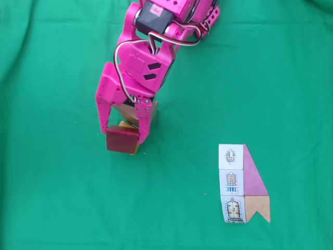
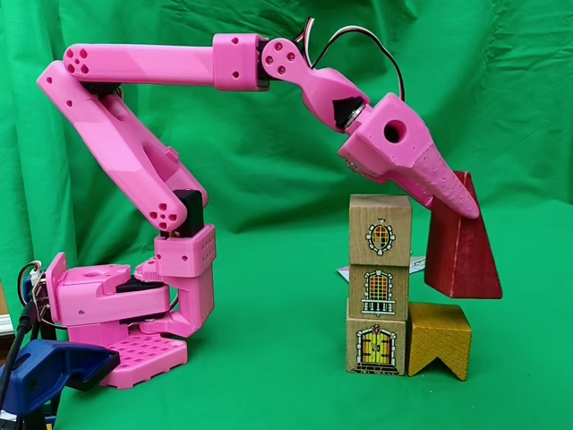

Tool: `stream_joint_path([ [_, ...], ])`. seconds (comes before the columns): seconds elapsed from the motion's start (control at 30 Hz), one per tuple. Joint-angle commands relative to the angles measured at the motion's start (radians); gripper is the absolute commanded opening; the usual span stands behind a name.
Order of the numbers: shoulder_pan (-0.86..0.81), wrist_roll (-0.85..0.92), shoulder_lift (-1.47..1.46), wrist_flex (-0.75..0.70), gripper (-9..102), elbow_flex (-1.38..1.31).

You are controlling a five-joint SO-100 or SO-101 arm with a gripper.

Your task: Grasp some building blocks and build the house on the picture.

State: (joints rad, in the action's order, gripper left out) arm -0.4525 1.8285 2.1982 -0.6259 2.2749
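- The last step of the build appears to be in hand: the dark red wedge (image 2: 461,242) is held by the gripper (image 2: 461,208) above the orange-yellow notched block (image 2: 439,339), hanging a little clear of it in the side fixed view, not yet resting there.
- In the top-down fixed view the gripper (image 1: 125,136) is seen with its fingers closed on either side of the dark red wedge (image 1: 122,140), so it is judged to be clamped on that piece.
- A stack of three pale cubes (image 2: 379,284), printed with a door and windows, stands just left of the wedge in the side view; the orange-yellow block touches its lowest cube on the right.
- The picture (image 1: 242,183) lies flat on the green cloth (image 1: 52,198), well to the right of the build and nearer the lower edge in the top-down view.
- The next move is judged to call for a short lowering and a shift toward the stack until the wedge sits flush on the orange block and against the stack, then a gentle opening, so that the tower is not nudged.
- From above, the stack is largely hidden under the arm, and only a sliver of the orange block is seen.
- The wedge does not touch the middle cube.
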Motion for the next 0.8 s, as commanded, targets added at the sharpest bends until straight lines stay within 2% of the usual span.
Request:
stream_joint_path([
  [0.0,-0.003,-0.006,0.025,-0.015,24,-0.041],
  [0.77,-0.002,-0.006,0.029,0.0,24,-0.097],
])
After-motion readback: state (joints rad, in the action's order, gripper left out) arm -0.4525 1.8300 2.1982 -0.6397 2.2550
